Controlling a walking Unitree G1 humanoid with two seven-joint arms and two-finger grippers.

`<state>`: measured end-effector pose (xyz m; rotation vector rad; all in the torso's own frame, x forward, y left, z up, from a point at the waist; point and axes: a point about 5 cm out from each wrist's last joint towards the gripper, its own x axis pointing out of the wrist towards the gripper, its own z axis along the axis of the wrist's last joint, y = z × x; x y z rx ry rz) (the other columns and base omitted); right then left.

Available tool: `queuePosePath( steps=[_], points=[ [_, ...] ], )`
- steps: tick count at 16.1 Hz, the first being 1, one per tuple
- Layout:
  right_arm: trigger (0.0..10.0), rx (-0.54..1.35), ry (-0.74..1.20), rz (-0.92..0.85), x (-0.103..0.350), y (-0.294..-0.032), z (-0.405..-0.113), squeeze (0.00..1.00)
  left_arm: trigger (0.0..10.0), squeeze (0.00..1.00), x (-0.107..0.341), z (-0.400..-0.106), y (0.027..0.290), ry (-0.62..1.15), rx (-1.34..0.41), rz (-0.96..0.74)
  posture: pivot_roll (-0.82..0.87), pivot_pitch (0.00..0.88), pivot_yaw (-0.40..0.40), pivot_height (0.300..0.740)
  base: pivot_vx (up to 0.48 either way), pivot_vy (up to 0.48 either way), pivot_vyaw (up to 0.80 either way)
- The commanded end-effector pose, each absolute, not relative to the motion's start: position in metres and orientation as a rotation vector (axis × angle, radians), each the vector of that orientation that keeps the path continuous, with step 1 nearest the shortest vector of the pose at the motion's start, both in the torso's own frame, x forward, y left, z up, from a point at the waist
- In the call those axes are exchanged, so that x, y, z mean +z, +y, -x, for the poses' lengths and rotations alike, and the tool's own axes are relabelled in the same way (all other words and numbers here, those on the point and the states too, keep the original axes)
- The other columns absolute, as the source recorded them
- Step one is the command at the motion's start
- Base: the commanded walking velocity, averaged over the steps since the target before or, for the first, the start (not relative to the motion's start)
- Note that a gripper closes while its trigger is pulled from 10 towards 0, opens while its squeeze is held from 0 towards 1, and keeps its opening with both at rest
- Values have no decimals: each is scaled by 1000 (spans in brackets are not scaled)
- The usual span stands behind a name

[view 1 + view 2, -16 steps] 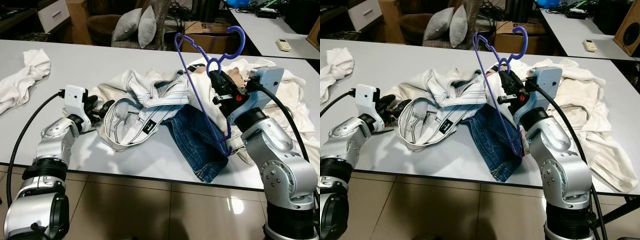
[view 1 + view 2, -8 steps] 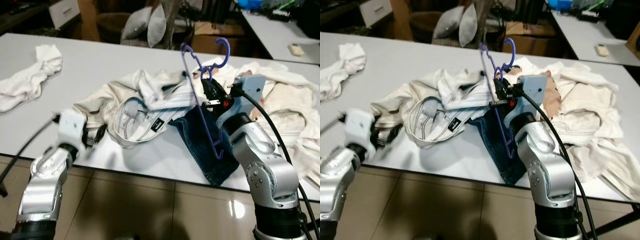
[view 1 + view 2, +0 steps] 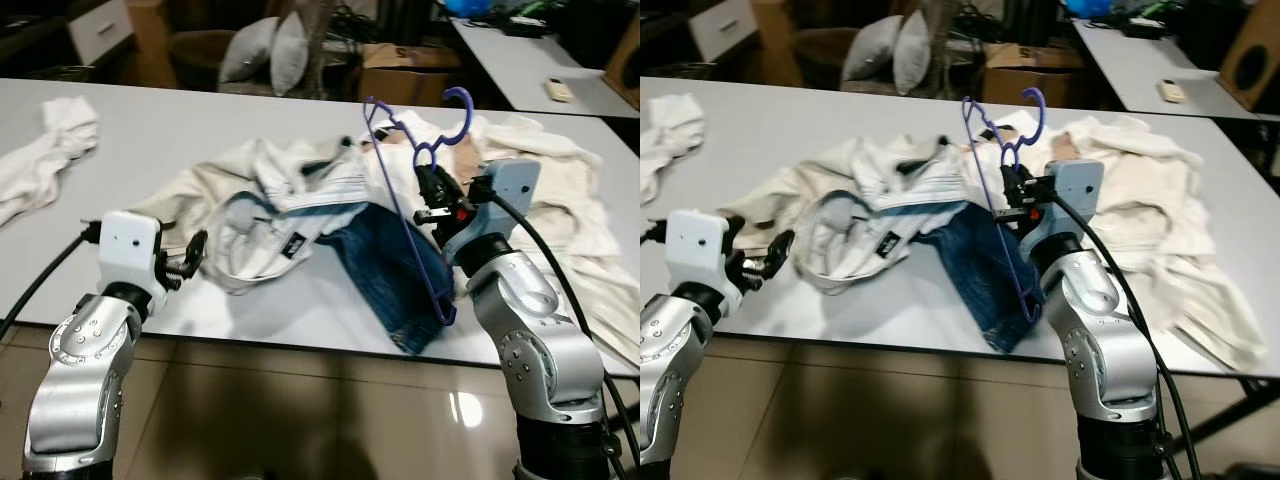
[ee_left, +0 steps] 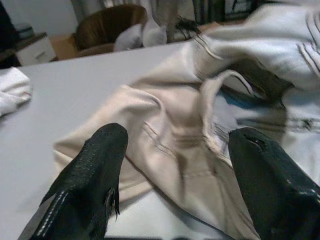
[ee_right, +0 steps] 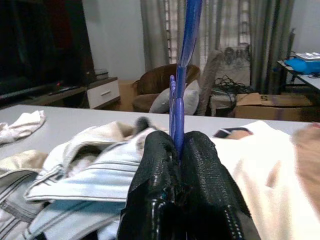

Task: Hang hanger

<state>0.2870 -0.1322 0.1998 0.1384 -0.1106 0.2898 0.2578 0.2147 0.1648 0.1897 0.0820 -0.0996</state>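
Clenching a purple plastic hanger upright above the heaped clothes, the right gripper is pinching it just below the hook. Pale trousers are showing a small dark label, unreadable, while the left gripper is hovering released by the grey table edge

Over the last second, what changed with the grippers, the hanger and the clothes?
The left gripper has drawn back from the pale trousers toward the table edge, fingers open. The right gripper stays shut on the purple hanger, held upright. The clothes lie as before; the camera shifted.
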Motion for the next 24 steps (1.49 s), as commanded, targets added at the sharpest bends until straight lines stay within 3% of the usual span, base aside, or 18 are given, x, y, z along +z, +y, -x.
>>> queuePosePath(
  steps=[1,9,10,11,12,13,16,19,21,22,23,24],
  points=[
    [10000,317,-114,-146,200,-125,-287,0,10000,0,170,-257,216,78,-75,-189,12,0,-2,740,0,480,0],
    [10000,347,-214,-52,219,-115,-286,0,10000,0,181,-256,213,68,-47,-171,24,0,-1,740,0,480,0],
    [10000,332,-328,47,235,-115,-284,0,10000,67,183,-256,213,68,-46,-166,22,0,1,740,0,480,0],
    [10000,322,-425,156,249,-115,-282,0,10000,427,184,-255,213,68,-47,-160,22,0,1,740,0,480,0],
    [10000,321,-472,208,256,-114,-281,0,10000,514,184,-256,213,69,-49,-153,22,0,1,740,0,480,0],
    [10000,367,-456,204,256,-110,-280,0,10000,1000,185,-257,213,65,-50,-152,13,0,4,740,0,480,0],
    [10000,531,-245,131,216,-96,-275,0,10000,1000,186,-257,211,65,-50,-154,14,0,3,740,0,480,0],
    [10000,443,-84,-92,189,-105,-276,0,10000,1000,181,-253,210,75,-50,-139,17,0,1,740,0,480,0],
    [10000,417,19,-127,173,-112,-276,0,10000,1000,177,-250,208,71,-50,-118,13,0,2,740,0,480,0],
    [10000,389,73,-109,164,-113,-275,0,10000,871,178,-247,202,19,-59,-86,10,0,2,740,0,0,0],
    [10000,362,110,-89,157,-116,-273,0,10000,0,174,-244,198,17,-74,-69,10,0,1,740,0,0,0],
    [10000,377,79,-48,157,-117,-272,0,10000,0,170,-241,194,32,-89,-73,10,0,-2,740,0,0,0]
  ],
)
